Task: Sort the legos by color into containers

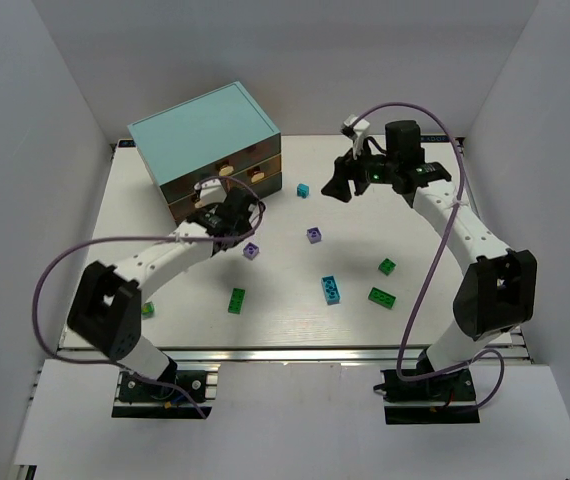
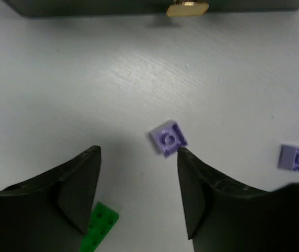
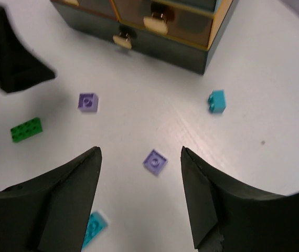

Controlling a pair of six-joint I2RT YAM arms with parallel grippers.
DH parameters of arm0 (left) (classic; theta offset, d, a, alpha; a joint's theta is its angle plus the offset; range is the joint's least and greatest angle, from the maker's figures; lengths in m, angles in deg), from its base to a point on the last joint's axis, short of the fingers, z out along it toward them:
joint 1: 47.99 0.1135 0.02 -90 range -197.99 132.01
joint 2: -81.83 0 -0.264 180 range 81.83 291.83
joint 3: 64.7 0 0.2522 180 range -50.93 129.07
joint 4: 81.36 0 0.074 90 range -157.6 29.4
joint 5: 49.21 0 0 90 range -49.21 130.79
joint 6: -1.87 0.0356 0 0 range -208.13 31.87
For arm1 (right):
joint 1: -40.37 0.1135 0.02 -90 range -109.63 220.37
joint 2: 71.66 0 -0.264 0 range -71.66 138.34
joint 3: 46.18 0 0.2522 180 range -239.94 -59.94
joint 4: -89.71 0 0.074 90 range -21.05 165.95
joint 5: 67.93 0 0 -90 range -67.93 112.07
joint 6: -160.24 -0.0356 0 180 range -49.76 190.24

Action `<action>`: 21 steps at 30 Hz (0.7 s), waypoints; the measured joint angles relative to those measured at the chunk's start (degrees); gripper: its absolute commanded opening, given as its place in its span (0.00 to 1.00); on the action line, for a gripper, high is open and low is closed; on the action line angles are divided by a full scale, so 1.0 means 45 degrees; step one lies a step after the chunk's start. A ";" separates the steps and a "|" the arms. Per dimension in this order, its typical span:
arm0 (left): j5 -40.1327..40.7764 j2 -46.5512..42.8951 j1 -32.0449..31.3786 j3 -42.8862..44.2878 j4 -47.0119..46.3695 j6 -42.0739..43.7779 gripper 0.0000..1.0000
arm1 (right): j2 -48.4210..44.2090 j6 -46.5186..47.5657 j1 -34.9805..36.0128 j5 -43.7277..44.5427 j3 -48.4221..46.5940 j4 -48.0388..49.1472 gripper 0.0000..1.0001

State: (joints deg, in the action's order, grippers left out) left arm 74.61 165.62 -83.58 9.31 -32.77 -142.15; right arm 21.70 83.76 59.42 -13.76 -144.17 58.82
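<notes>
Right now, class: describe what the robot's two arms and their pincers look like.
The left arm and right arm have white links and chunky black joints. A purple cable loops beside each. The left pincer and right pincer are black, with two wedge-shaped fingers each.

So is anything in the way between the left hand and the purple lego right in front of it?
No, nothing I can see. The purple lego lies just ahead of the open left hand, near one fingertip. A green lego lies off to the side by the other finger, not between them.
</notes>
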 measured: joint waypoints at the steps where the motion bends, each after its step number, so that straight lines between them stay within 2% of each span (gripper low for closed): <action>1: -0.0092 0.0627 0.0262 0.0544 0.0039 0.0223 0.73 | -0.0005 0.0000 -0.0131 -0.0248 0.0126 -0.0209 0.68; 5: -0.0374 0.2623 0.1156 0.2769 0.0753 0.1433 0.75 | -0.0170 0.0107 -0.0709 -0.1428 0.0845 -0.0753 0.68; 9: -0.0185 0.3585 0.1661 0.4459 0.1496 0.2395 0.75 | -0.0481 0.0141 -0.1219 -0.2390 0.1258 -0.0937 0.65; 21: 0.1282 0.3623 0.2565 0.4862 0.2555 0.3483 0.75 | -0.0495 0.0194 -0.1870 -0.3429 0.1146 -0.1039 0.65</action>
State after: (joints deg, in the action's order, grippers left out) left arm 80.38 181.92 -72.04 31.19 -21.28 -126.48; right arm 19.47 84.64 51.00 -29.19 -139.01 54.15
